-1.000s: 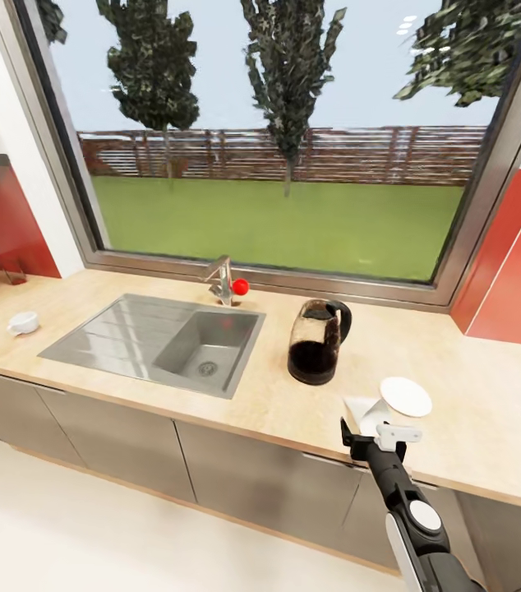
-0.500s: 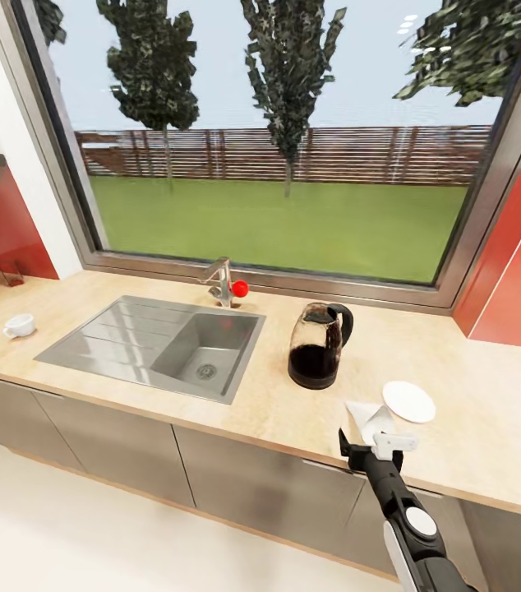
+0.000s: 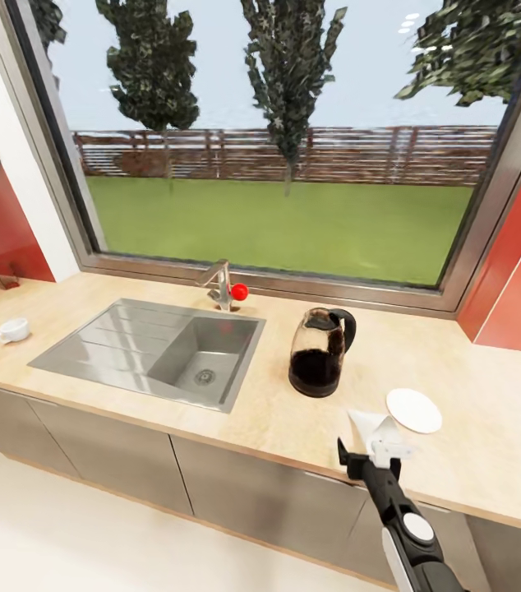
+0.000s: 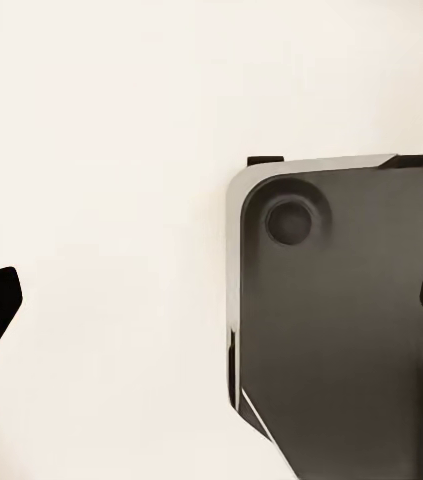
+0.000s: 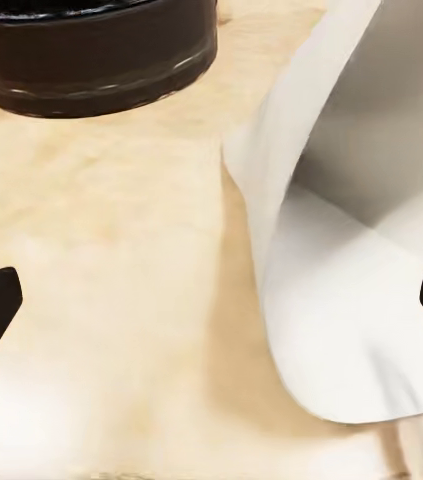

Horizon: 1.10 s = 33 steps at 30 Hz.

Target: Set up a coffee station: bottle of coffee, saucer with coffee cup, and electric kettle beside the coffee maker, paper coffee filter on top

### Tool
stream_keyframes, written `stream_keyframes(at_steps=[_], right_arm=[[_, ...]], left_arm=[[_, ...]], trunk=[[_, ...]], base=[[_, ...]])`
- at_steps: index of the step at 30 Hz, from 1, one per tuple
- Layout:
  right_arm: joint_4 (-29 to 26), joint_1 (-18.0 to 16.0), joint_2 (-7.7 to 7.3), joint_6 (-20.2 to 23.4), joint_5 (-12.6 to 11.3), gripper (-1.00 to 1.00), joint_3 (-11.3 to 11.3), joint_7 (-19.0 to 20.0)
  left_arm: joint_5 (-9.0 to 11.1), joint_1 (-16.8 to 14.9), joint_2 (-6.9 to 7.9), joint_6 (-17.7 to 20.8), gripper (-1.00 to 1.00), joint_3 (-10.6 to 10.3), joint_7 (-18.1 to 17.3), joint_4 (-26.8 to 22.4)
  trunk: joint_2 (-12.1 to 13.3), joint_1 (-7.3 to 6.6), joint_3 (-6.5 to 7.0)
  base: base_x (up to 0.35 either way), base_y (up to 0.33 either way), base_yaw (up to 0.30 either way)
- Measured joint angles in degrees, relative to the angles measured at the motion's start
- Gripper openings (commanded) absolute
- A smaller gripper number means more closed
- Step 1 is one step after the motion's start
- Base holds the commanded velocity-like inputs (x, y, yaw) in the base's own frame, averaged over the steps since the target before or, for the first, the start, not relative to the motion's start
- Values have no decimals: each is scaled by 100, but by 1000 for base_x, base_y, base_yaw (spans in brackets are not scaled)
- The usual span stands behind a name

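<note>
Right gripper is held wide open, paper coffee filter just ahead between the fingers. Thin, light, easily crushed: the upturned edge is best pinched gently.

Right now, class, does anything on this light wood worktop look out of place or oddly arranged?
Nothing looks spilled or broken. The tiny white espresso cup sits alone left of the steel sink, far from the flat white round saucer at the right. The white paper filter lies curled at the counter's front edge, before the right gripper.
</note>
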Motion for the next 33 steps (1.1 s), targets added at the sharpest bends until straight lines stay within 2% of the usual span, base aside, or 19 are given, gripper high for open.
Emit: stream_keyframes(at_steps=[21,33], right_arm=[[65,0,0,-8,5,100,2,0],[65,0,-8,-9,7,100,2,1]], left_arm=[[5,0,0,2,100,3,0,0],[2,0,0,0,100,0,0,0]], trunk=[[-1,0,0],[0,0,0]], base=[[53,0,0],[133,0,0]])
